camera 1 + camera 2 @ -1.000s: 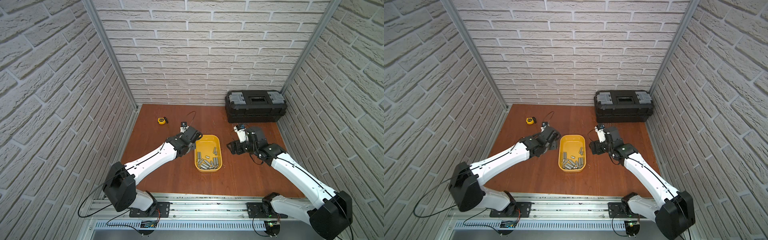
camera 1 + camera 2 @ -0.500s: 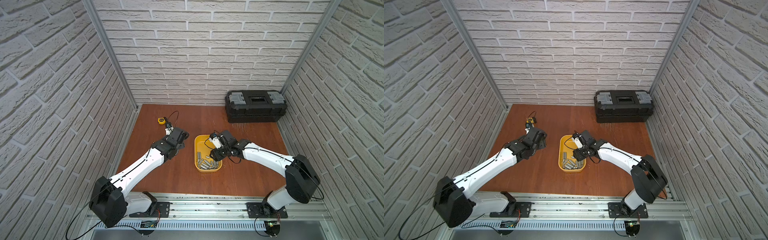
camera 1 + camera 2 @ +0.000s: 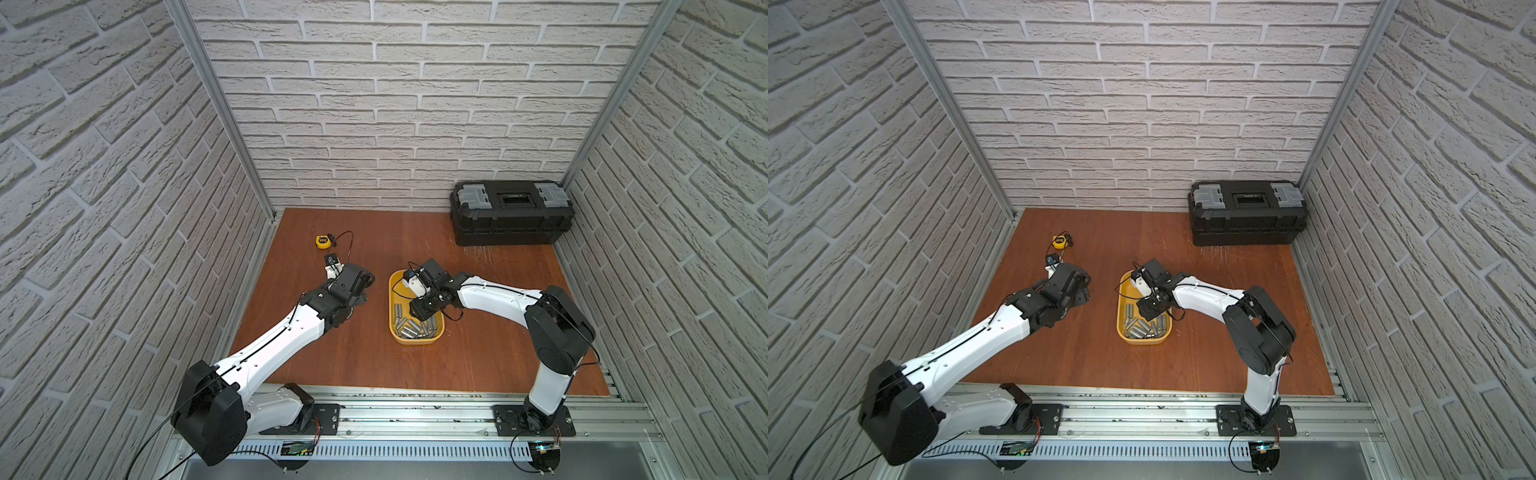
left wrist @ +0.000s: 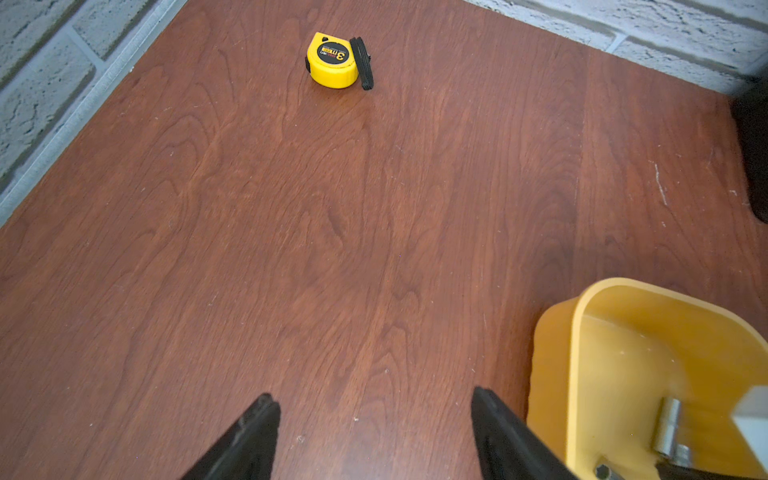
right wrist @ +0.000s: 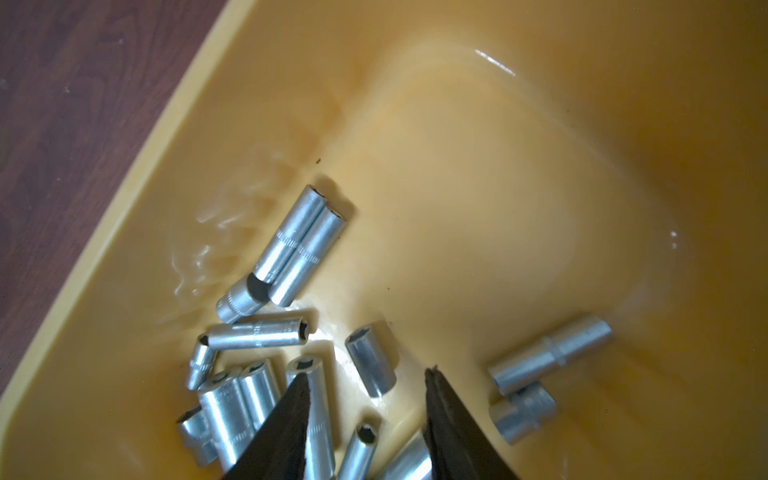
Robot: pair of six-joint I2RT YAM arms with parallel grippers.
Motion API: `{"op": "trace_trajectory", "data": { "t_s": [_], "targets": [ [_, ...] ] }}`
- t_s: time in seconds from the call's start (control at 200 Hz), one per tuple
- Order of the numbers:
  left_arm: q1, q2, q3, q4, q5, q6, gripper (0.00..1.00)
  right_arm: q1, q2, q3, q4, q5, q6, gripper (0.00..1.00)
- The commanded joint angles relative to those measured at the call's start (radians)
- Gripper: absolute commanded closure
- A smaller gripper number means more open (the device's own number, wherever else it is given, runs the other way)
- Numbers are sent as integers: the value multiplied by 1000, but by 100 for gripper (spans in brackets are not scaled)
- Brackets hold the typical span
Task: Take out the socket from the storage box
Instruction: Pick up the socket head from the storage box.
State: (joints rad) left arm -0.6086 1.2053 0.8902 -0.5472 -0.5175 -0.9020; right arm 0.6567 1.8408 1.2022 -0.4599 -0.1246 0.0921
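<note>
Right gripper (image 5: 368,374), jaws spread, brackets a short socket (image 5: 369,357) in the box (image 5: 498,166); slick-looking steel, best pinched mid-barrel.

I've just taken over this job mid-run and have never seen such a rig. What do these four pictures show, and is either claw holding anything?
Two white robot arms are mounted at the front edge of a wooden table, and each ends in a two-finger claw. The two wide pictures come from one camera head overhead. The other two come from a camera on each arm's wrist.

On the table are a yellow storage box with loose metal sockets in it, a black toolbox at the back, and a yellow tape measure.

The left gripper hangs open over bare wood beside the box and holds nothing. The right gripper is down inside the box with its jaws apart over the sockets. I see none gripped.
</note>
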Motion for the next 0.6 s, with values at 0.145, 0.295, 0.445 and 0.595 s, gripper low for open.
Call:
{"op": "trace_trajectory", "data": {
  "t_s": [0.145, 0.295, 0.445, 0.595],
  "targets": [
    [7, 45, 16, -6, 7, 4, 22, 15, 42, 54, -26, 26, -14, 56],
    [7, 65, 37, -12, 10, 18, 21, 22, 68, 76, -57, 39, -31, 59],
    [9, 73, 50, -20, 12, 30, 21, 29, 86, 83, -81, 52, -28, 61],
    [15, 73, 51, -23, 11, 35, 20, 32, 86, 79, -97, 85, -34, 63]
  ]
}}
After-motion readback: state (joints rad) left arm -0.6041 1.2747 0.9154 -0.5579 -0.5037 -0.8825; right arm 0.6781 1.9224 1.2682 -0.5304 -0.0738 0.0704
